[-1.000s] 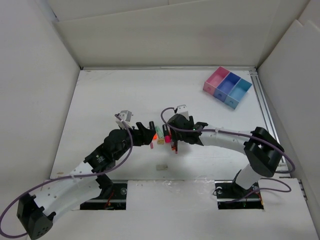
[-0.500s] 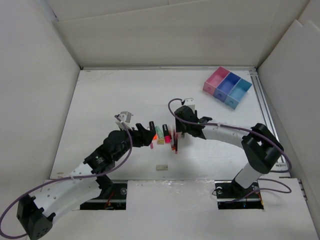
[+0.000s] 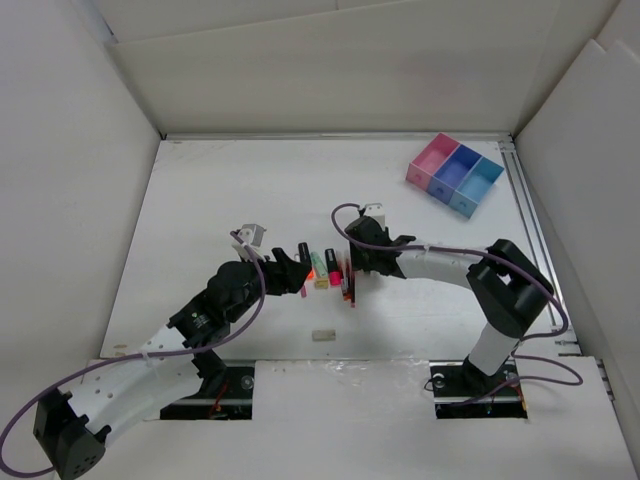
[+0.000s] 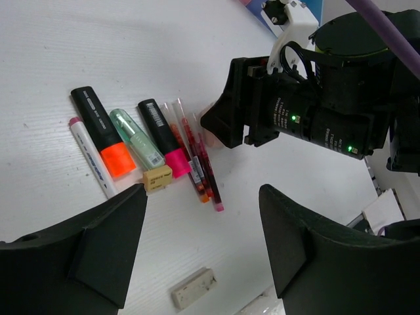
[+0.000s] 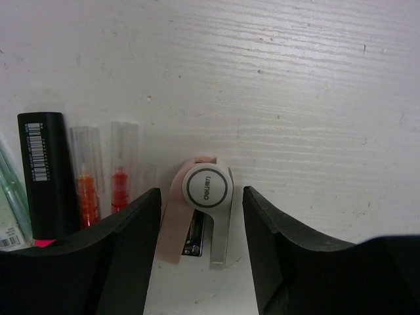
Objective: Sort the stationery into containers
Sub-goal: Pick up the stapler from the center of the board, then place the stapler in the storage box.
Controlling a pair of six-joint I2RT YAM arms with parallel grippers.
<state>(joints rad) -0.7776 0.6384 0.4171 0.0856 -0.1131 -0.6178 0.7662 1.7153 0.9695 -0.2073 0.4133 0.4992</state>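
Right gripper (image 5: 201, 220) straddling small pink-and-silver round-faced item (image 5: 207, 190), jaws part-open, not gripping; item's near end in view. Left gripper (image 4: 202, 193) hovering wide open, empty, over marker-and-pen row (image 4: 154, 147) at table (image 3: 200, 200) centre.

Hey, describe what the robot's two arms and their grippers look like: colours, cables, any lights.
Both the left arm and right arm have white links with black joints and a purple cable running along them. The left gripper and right gripper each have two broad black fingers. The right one's black body shows green lights.
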